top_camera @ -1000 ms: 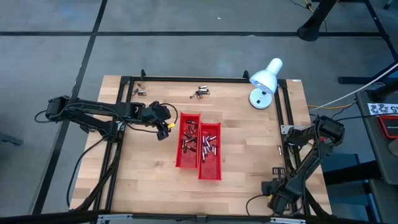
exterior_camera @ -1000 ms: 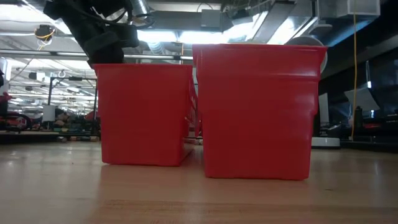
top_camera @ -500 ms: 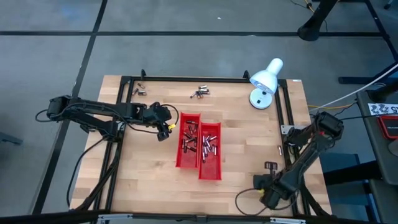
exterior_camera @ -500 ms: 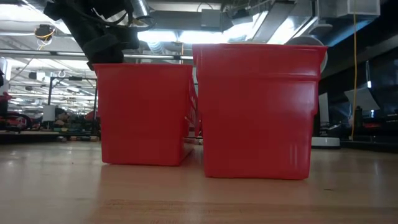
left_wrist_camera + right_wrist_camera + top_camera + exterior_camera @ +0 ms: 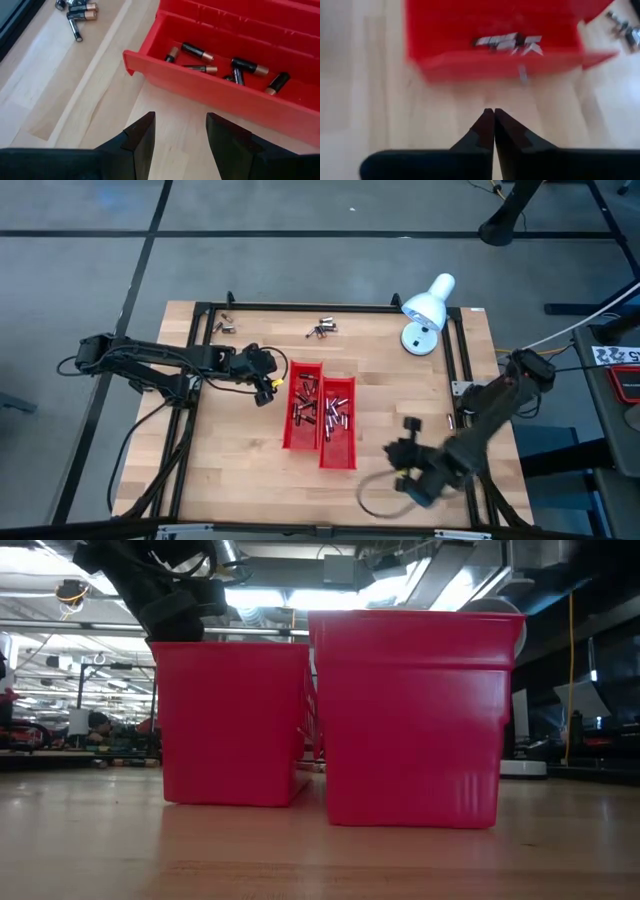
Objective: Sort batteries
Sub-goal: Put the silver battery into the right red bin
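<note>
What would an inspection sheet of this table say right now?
Surface: wooden table in a black frame.
Job's things: batteries in two red trays; loose batteries at the far edge.
Clutter: white lamp.
Grippers: left gripper open, empty, beside the trays; right gripper shut, empty, pointing at a tray.
Cables: black cable by the right arm.
Surroundings: grey floor; workshop behind.

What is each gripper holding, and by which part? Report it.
Nothing is held. The left gripper has open, empty fingers beside the red trays; the right gripper has its fingers shut on nothing.
</note>
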{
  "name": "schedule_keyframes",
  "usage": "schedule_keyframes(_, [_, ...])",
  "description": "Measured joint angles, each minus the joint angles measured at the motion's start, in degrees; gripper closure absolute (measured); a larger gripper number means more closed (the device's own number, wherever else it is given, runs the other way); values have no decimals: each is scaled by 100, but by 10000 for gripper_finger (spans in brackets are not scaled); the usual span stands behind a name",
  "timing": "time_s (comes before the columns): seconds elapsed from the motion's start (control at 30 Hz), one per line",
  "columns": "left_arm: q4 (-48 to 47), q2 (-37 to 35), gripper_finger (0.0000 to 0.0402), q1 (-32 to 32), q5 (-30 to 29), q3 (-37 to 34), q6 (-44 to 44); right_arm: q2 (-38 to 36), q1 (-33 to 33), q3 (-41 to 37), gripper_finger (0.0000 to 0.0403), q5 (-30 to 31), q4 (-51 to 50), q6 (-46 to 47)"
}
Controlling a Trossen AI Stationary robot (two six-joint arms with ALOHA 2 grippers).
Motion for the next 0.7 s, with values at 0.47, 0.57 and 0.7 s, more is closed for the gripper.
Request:
schedule_keyframes(0.47, [-288, 0, 235, 0, 4, 0, 112, -7, -1875, -108, 388, -876, -639, -1263])
schedule_keyframes(0.57, [-285, 0, 235, 0, 4, 0, 128, -98, -1670, -442, 387, -1072, -1895, 38])
schedule_keyframes(0.7, [-277, 0, 235, 0, 4, 0, 212, -469, -1132, -1052, 387, -1970, -2472, 1628])
